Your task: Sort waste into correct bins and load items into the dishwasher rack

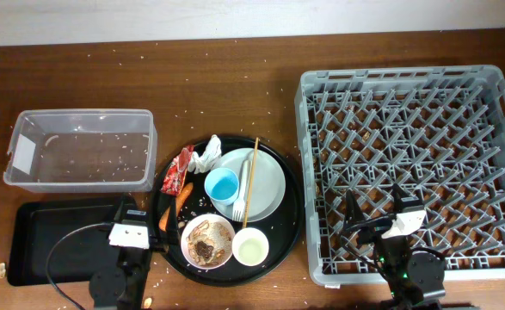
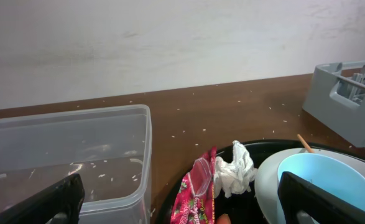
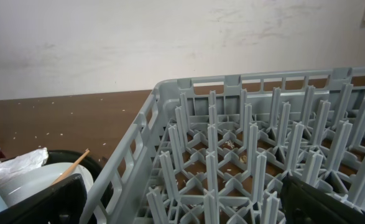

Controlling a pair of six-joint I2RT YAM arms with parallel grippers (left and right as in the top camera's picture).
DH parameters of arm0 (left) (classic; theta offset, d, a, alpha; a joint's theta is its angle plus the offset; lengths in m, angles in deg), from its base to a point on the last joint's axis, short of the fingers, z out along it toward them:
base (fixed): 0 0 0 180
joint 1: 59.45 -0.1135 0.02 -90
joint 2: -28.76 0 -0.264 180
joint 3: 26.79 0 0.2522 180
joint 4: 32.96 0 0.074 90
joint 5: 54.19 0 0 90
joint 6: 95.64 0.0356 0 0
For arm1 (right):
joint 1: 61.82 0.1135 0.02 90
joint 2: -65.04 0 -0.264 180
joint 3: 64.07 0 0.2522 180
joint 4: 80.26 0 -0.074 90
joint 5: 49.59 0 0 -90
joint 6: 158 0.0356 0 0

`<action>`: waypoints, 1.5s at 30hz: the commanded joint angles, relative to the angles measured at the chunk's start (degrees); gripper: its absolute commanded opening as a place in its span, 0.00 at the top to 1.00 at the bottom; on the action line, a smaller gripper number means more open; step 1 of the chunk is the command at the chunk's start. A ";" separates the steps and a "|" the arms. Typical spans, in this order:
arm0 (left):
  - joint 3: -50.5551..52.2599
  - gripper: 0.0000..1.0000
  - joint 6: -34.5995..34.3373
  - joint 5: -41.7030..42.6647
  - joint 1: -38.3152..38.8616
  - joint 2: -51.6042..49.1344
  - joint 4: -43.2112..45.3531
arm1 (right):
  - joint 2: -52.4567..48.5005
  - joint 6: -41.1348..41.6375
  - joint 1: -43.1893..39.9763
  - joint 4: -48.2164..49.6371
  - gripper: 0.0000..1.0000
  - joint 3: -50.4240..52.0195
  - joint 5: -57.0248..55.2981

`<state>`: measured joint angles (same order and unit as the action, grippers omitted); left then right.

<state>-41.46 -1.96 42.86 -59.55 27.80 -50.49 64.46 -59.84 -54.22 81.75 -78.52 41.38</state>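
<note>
A round black serving tray (image 1: pixel 288 226) holds the red foil wrapper (image 1: pixel 178 170), white tissue (image 1: pixel 207 155), orange carrot (image 1: pixel 175 200), light-blue cup (image 1: pixel 222 183), pale plate (image 1: pixel 269 185) with white fork (image 1: pixel 241 194) and chopstick (image 1: pixel 250 181), smeared bowl (image 1: pixel 207 241) and white cup (image 1: pixel 250 246). The clear tub (image 1: pixel 80 148) and flat black tray (image 1: pixel 50 241) lie at the left; the grey rack (image 1: pixel 415 168) is at the right. My left gripper (image 2: pixel 182 211) is open and empty, low before the wrapper (image 2: pixel 198 190) and tissue (image 2: pixel 235 168). My right gripper (image 3: pixel 188 208) is open and empty over the rack's (image 3: pixel 232 155) front left part.
Rice-like crumbs are scattered over the brown table (image 1: pixel 235 95). A white wall runs along the table's far edge. The light-blue cup (image 2: pixel 322 183) shows at the right of the left wrist view, the chopstick tip (image 3: pixel 70 165) at the left of the right wrist view.
</note>
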 commanded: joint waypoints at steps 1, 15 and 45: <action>0.39 0.01 0.72 0.59 0.09 0.61 0.00 | 0.37 -0.17 -0.17 -0.11 0.01 0.37 -0.31; 0.39 0.01 0.72 0.59 0.09 0.61 0.00 | 0.37 -0.17 -0.17 -0.11 0.01 0.37 -0.31; 0.33 0.01 0.63 15.02 0.04 0.61 1.01 | 0.17 -0.13 -0.11 0.52 0.01 0.37 6.64</action>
<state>-41.46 -1.96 44.34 -59.57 27.80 -50.45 64.46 -59.88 -54.24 82.06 -78.46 43.37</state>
